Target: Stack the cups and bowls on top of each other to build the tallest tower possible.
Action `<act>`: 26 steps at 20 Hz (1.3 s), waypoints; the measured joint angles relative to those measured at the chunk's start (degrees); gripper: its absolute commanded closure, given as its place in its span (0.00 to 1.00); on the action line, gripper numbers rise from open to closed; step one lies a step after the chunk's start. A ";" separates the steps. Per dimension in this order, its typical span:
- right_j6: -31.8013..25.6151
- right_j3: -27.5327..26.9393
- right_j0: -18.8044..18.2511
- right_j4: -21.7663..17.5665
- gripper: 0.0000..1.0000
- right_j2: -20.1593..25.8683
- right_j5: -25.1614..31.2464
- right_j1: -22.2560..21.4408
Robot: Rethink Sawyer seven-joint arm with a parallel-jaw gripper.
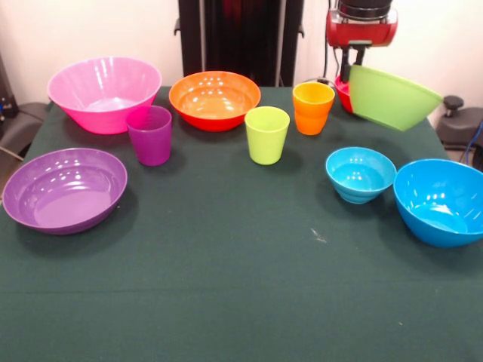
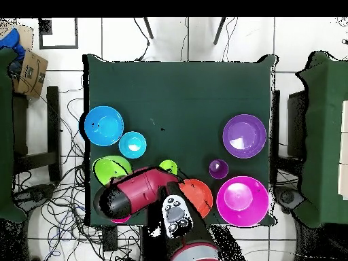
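The gripper (image 1: 355, 64) hangs at the table's far right corner in the front view, clamped on the rim of the lime green bowl (image 1: 392, 98), which is lifted and tilted. Part of the small red bowl (image 1: 343, 94) shows just behind it; whether the two touch I cannot tell.

The step in hand looks like carrying the green bowl to a base for the tower — nothing is stacked yet. The next move calls for choosing a wide base, perhaps the big pink bowl (image 1: 106, 92) or big blue bowl (image 1: 441, 200), and levelling the green bowl before setting it down.

On the dark green table (image 1: 226, 271), well apart from each other, stand the orange bowl (image 1: 215, 98), shallow purple bowl (image 1: 66, 188), small light blue bowl (image 1: 360, 173), purple cup (image 1: 149, 134), lime green cup (image 1: 267, 134) and orange cup (image 1: 312, 107).

The front view shows the grasp and tilt. In the overhead view the red arm (image 2: 136, 194) covers the gripper, the red bowl and the orange cup — but the layout is plain there.
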 measured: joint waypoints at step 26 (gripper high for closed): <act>0.00 -2.94 -9.05 -0.05 1.00 6.11 10.77 -0.28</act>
